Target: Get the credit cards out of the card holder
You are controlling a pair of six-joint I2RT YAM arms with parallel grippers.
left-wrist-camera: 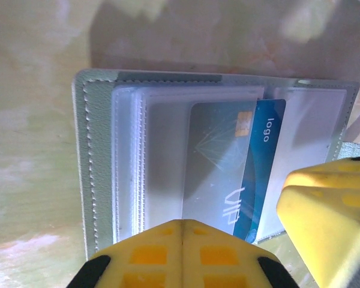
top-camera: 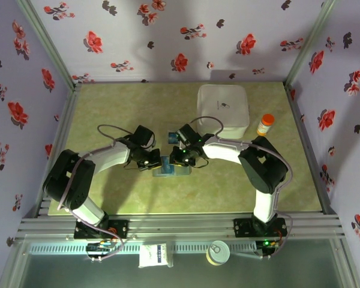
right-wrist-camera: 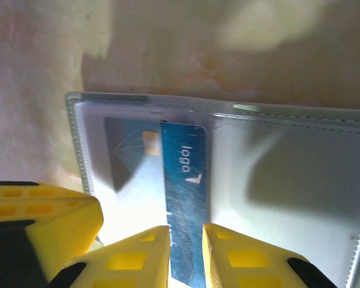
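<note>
Two credit cards, one open card holder.
Blue card pointed lengthwise into parted right fingers; left fingers pressed together.

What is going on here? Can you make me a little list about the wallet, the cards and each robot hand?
wallet: open flat on table
left gripper: shut, at wallet's edge
right gripper: part open at blue card
grey card: under clear plastic, beside blue card
also there: white box, orange bottle

A lab robot cell: floral-papered walls, aluminium frame.
</note>
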